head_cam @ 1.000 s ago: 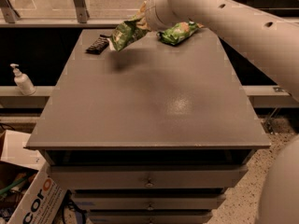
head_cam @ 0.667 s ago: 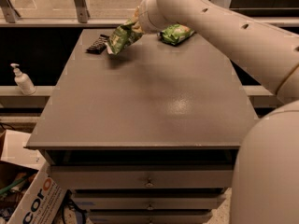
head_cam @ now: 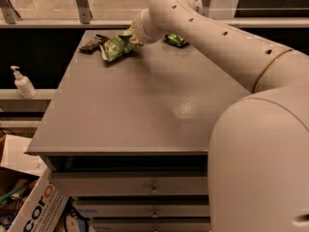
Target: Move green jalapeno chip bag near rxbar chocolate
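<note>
The green jalapeno chip bag (head_cam: 115, 47) rests on the far left part of the table, its right end up at my gripper (head_cam: 129, 35). The gripper is opening at that end of the bag, and the arm's wrist hides most of it. The rxbar chocolate (head_cam: 93, 43), a slim dark bar, lies just left of the bag near the table's far left corner. The bag's lower end touches the table.
A smaller bright-green bag (head_cam: 175, 40) lies at the far edge, right of the gripper. The grey table (head_cam: 145, 110) stands on drawers. A soap dispenser (head_cam: 22, 82) stands on a ledge to the left. A cardboard box (head_cam: 34, 207) sits on the floor at lower left.
My gripper has carried the green chip bag left and down, from above the far middle of the table to just beside the rxbar. The arm now fills more of the right side.
</note>
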{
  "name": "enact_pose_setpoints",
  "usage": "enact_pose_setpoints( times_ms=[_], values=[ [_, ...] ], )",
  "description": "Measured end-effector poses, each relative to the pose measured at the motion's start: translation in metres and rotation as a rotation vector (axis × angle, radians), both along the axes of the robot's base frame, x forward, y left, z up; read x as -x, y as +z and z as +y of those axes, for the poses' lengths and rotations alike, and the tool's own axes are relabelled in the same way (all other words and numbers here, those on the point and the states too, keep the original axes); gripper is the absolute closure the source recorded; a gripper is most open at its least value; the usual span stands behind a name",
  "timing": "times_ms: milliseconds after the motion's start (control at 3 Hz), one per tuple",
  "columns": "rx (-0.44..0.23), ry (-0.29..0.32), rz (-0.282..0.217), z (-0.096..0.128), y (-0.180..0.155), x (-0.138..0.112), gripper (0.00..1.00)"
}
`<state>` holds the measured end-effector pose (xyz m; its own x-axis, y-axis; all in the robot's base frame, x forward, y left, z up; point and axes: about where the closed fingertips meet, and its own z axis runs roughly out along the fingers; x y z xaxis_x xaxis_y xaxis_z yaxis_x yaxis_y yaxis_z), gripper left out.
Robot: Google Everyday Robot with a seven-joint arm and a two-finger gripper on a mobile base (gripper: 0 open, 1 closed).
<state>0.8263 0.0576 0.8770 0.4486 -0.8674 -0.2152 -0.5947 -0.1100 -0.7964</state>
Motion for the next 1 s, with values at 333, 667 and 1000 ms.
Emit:
enact_pose_setpoints(
  times_ms=[333, 667, 1000],
  values=[
    [0.011, -0.013, 0.02, -0.005, -0.009, -0.002, 0.59],
    [0.019, -0.038, 0.035, -0.017, -0.011, 0.004, 0.35],
    [0.025, -0.057, 0.043, -0.027, -0.01, 0.014, 0.12]
  ],
)
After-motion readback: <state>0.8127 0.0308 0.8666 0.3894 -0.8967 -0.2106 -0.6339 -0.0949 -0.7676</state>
